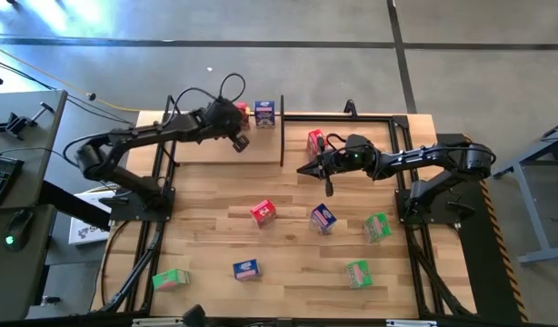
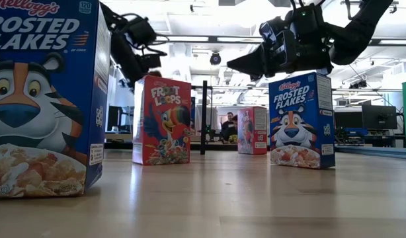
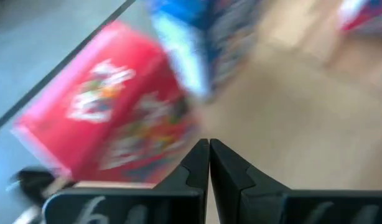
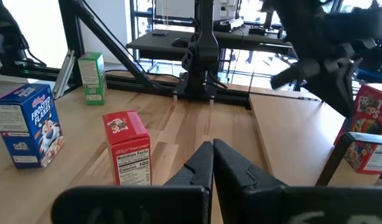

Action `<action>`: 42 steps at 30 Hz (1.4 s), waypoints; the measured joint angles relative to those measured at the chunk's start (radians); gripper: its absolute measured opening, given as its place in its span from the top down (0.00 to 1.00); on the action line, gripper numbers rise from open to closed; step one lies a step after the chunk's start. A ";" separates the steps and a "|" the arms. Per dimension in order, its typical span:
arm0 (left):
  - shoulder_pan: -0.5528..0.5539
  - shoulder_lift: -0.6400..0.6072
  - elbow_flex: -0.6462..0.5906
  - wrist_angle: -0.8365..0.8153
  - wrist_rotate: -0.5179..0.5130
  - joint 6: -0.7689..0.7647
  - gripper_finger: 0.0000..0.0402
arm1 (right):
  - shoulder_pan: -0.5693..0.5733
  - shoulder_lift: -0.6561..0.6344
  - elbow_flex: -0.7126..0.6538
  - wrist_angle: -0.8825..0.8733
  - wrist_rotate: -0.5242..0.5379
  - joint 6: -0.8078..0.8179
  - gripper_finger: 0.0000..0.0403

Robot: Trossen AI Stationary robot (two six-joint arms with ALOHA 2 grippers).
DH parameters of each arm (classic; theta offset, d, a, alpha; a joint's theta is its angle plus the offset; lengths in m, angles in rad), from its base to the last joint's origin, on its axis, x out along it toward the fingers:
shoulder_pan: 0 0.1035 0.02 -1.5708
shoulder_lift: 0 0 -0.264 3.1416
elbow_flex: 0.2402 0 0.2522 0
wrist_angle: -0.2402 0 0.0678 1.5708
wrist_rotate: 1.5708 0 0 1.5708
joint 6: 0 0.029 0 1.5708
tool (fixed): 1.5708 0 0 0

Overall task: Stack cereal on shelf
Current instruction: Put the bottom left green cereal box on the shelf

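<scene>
Low view — Frosted Flakes box [image 2: 301, 122], Froot Loops box [image 2: 161, 121]; left end effector [image 3: 208, 163] and right end effector [image 4: 213, 163] both closed, empty.

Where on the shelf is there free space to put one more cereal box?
The shelf left of the divider is mostly bare; only a red box and a blue box stand at its far edge, under the shut left gripper. Right of the divider, a red box stands beside the shut right gripper; beyond them is bare.
</scene>
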 joint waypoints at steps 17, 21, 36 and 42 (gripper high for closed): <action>-0.364 -0.318 -0.140 0.062 0.097 -0.294 0.99 | 0.001 0.000 0.000 -0.017 0.007 0.001 1.00; -0.435 -0.317 -0.141 0.019 0.102 -0.263 0.99 | 0.001 0.000 0.000 -0.016 0.007 0.004 1.00; -0.791 -0.169 0.226 -0.774 0.209 -0.753 0.82 | 0.001 0.000 0.000 -0.016 0.008 0.002 1.00; -1.001 -0.023 0.420 -0.976 0.355 -1.060 0.65 | 0.001 0.000 0.000 -0.028 0.008 0.000 1.00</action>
